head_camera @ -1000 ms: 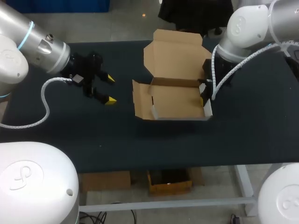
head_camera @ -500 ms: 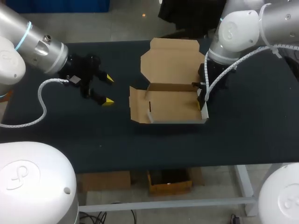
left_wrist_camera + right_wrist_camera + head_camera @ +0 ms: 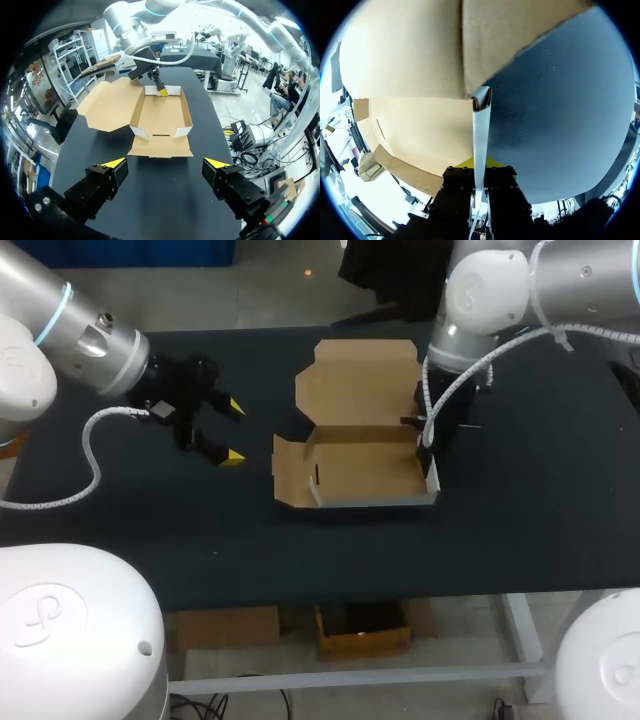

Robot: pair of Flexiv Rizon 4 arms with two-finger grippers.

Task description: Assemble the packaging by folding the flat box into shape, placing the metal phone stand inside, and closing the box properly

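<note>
1. Could crease or tear the thin right wall of the box (image 3: 365, 465) under the right gripper (image 3: 479, 162), which is pinched tight on that wall from both sides.
2. Might drag the whole box across the table (image 3: 520, 530) instead of folding it, with nothing pinning its left side.
3. Risks sagging flat: lid lying open behind the box, left flap splayed outward.
4. No support from the left gripper (image 3: 165, 162), spread wide, holding nothing, well left of the box.
5. Cannot find the stand in or near the box.
6. Dark matte table, stretching well past the box at left, right and front.
</note>
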